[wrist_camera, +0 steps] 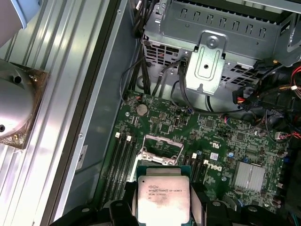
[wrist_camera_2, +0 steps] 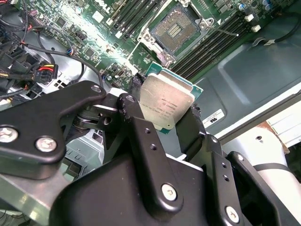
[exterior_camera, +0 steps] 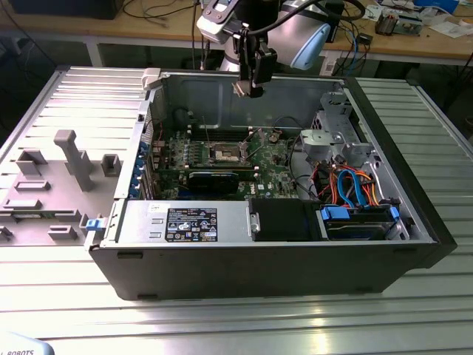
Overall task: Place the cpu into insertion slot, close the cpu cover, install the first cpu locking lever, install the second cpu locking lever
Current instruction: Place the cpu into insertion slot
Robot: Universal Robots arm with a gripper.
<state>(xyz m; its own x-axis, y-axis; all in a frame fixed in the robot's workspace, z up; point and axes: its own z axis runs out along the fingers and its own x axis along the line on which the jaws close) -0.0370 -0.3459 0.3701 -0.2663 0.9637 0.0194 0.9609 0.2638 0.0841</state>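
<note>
Exterior view, upper centre: holds the cpu clamped in the gripper, hovers well above the insertion slot mid-frame.

1. One robot arm enters at the top centre of the exterior view, carrying one gripper with two black fingers.
2. One cpu, silver-topped, sits clamped between those fingers.
3. One insertion slot sits on one green circuit board.
4. One cpu cover, a silver frame.
5. One open computer case, centre of the exterior view.
6. One long black card.
7. One coin cell.
8. One ribbed heatsink.
9. One grey fixture plate lies at the exterior view's left, with several upright blocks whose number is unclear.
</note>
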